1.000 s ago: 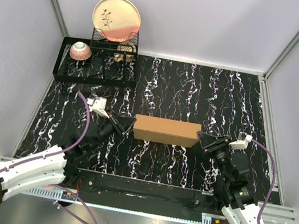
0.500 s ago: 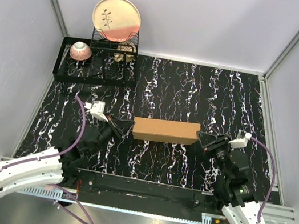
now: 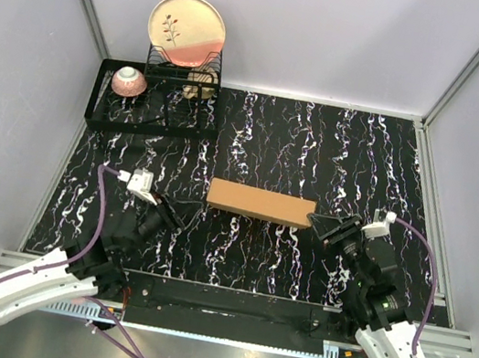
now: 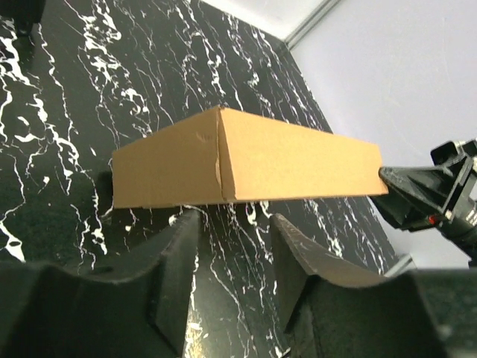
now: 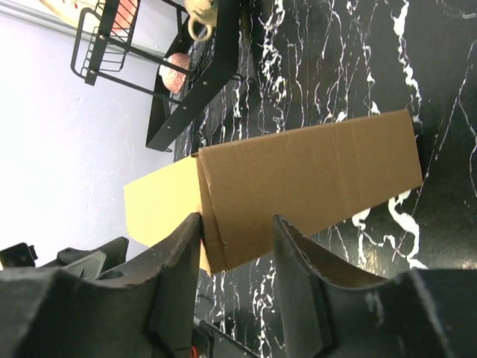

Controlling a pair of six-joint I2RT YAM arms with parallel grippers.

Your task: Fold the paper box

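Note:
The paper box (image 3: 258, 203) is a brown carton standing on its long narrow side on the black marble table (image 3: 319, 147), turned slightly, its left end farther back. My left gripper (image 3: 175, 218) is open and empty, apart from the box's left end. In the left wrist view the box (image 4: 246, 168) lies just beyond the gripper (image 4: 235, 250). My right gripper (image 3: 317, 222) is open at the box's right end. In the right wrist view the box's near corner (image 5: 298, 186) sits between the open jaws of the gripper (image 5: 235, 224), one finger (image 5: 179, 253) against the end face.
A black dish rack (image 3: 154, 113) stands at the back left with a plate (image 3: 188, 31), a pink bowl (image 3: 130, 81) and a mug. It also shows in the right wrist view (image 5: 201, 67). Grey walls enclose the table on three sides.
My left gripper has drawn back to the lower left, away from the box. The box has turned, its left end moving farther back. The right gripper has stayed at the right end.

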